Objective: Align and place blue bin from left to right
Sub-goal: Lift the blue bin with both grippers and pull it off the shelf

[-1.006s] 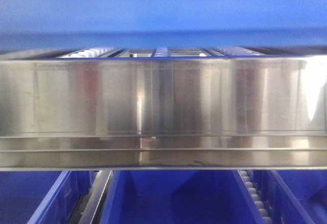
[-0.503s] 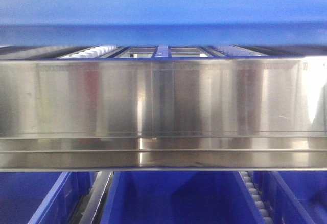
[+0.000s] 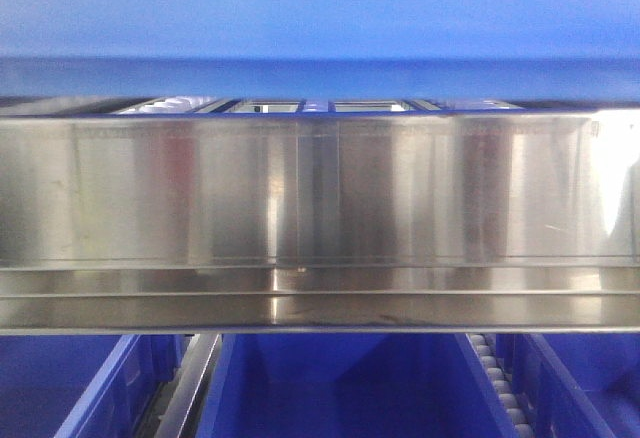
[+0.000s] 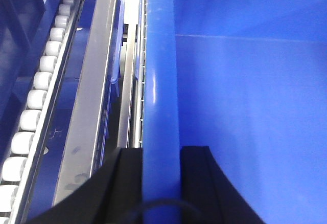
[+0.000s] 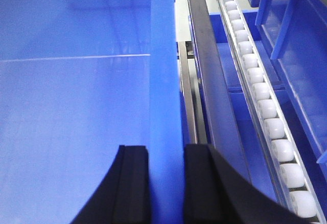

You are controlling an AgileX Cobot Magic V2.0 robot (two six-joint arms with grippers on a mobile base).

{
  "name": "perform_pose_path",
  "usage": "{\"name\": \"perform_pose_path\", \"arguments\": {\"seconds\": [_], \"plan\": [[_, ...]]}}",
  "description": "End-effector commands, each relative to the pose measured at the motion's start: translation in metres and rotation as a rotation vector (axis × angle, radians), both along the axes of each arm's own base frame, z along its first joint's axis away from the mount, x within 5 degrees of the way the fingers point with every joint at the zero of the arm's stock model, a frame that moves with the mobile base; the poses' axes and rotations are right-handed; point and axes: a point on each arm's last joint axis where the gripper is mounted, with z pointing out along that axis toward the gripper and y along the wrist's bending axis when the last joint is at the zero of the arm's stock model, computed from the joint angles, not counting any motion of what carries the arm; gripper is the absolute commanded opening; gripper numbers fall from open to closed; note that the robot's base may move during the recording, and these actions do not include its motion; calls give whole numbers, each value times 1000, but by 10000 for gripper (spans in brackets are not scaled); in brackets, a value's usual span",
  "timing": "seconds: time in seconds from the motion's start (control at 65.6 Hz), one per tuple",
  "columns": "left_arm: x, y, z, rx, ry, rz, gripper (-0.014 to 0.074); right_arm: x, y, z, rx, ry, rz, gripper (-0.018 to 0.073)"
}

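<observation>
Holding blue bin (image 3: 320,18) aloft, not yet set down.
Pinched at left wall by left gripper (image 4: 161,152), at right wall by right gripper (image 5: 166,151); hanging above the steel shelf rail (image 3: 320,188). Seemingly lifted only: placing, aligning to come. Open side up, squared with the roller track (image 5: 265,116); cannot tell long axis.

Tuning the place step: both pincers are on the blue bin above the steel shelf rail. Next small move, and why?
Probably ease the blue bin forward, level, over the steel rail. The left pincer and right pincer each clamp a side wall, and the bin's underside sits just above the rail, with rollers showing behind it.
</observation>
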Motion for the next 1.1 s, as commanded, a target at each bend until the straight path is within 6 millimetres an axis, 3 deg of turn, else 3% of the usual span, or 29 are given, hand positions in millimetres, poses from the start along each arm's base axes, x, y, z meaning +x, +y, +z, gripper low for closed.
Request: {"name": "perform_pose_path", "arguments": {"seconds": [0.0, 1.082], "plan": [[0, -3, 12, -50, -91, -53, -111, 2, 4, 11, 60, -80, 43, -70], [3, 2, 16, 2, -147, -21, -111, 4, 20, 26, 201, -218, 175, -70]]}}
